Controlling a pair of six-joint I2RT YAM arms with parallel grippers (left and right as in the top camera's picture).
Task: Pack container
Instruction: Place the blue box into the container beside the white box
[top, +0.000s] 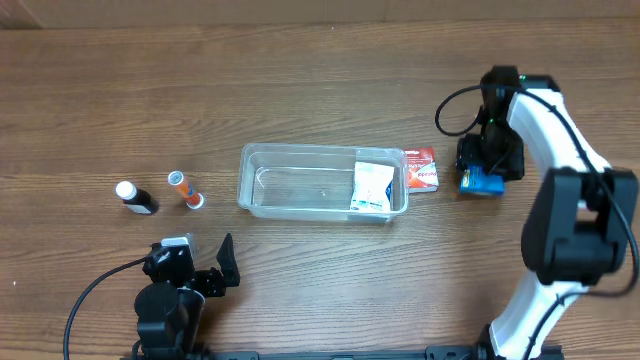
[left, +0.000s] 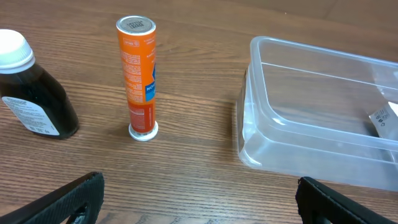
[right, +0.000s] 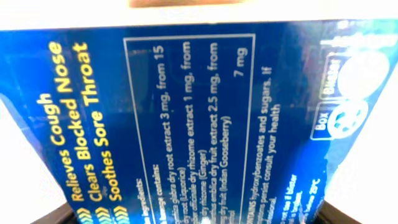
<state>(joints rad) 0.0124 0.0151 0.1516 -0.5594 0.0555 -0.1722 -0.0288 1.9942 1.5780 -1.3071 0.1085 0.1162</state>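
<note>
The clear container (top: 248, 180) sits mid-table with a white packet (top: 372, 186) in its right end; its left end shows in the left wrist view (left: 255, 124). My left gripper (top: 200, 262) is open and empty near the front edge, its fingers (left: 199, 199) spread before the container's left corner. My right gripper (top: 488, 160) is down on a blue medicine box (top: 482, 183) right of the container. That box fills the right wrist view (right: 186, 118), wedged between both fingers (right: 199, 214).
A red box (top: 421, 168) lies against the container's right end. An orange tube (top: 185, 189) (left: 139, 74) and a dark bottle with a white cap (top: 136, 197) (left: 31, 93) stand left of the container.
</note>
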